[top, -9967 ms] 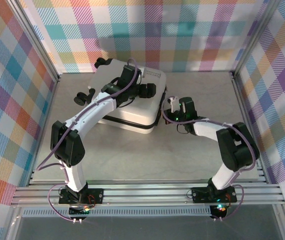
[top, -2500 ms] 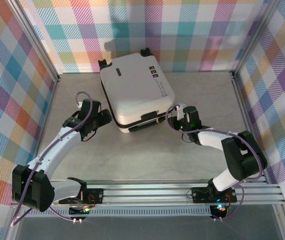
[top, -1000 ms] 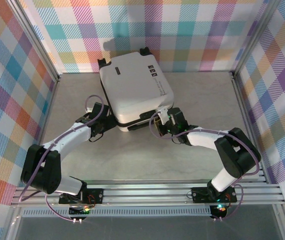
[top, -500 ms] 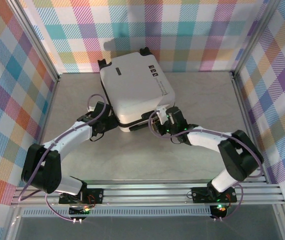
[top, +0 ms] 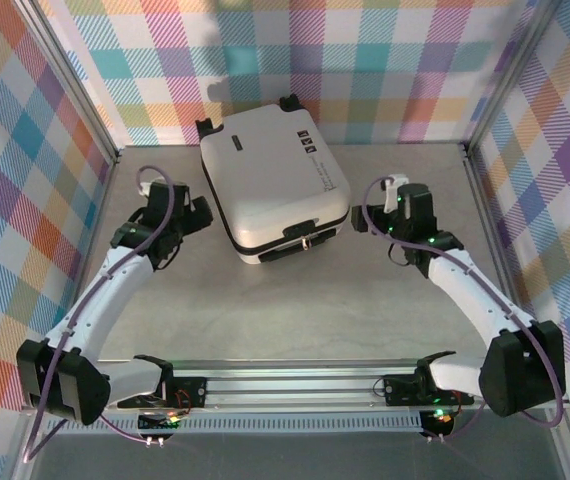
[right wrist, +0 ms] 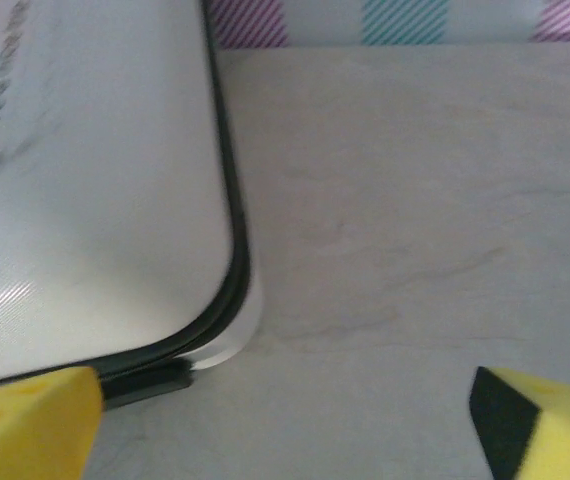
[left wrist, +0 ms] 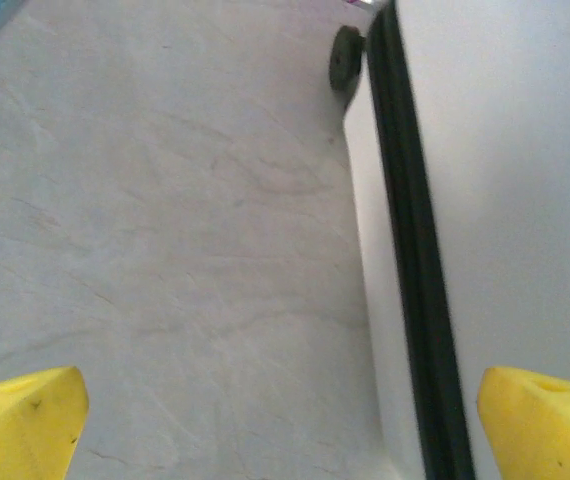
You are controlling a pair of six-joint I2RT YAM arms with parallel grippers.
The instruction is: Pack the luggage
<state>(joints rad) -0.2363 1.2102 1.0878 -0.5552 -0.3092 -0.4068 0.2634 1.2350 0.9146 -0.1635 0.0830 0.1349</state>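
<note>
Plaid-panelled walls [top: 365, 60] on three sides, pale grey stone-look table [top: 265, 310].

The luggage [top: 270, 185] lies flat at the far centre of the table, turned slightly off square. The lid is down, so only white shell shows, nothing of the inside. Wheels [top: 290, 102] point at the far wall and the handle [top: 300, 232] faces the near edge. The black seam [left wrist: 410, 250] runs unbroken along the left side in the left wrist view, and it's also closed round the corner in the right wrist view. Looks shut all the way, though I can't tell whether it's latched or zipped.

The left gripper [top: 193, 212] sits just beside the case's left edge, well above the table. Its yellow pads [left wrist: 25, 420] are wide apart with nothing between them, only bare table and the case's side.

The right gripper [top: 373, 218] is near the case's near-right corner, not touching. Its pads [right wrist: 545, 420] are also spread, nothing held.

My read:
- The arms flank the case so each can reach one side.
- With both sets of fingers open and clear of the shell, nothing is loading the case. It rests on its own weight.
- Task looks at or near the end. What's left is checking that the closure holds.
</note>
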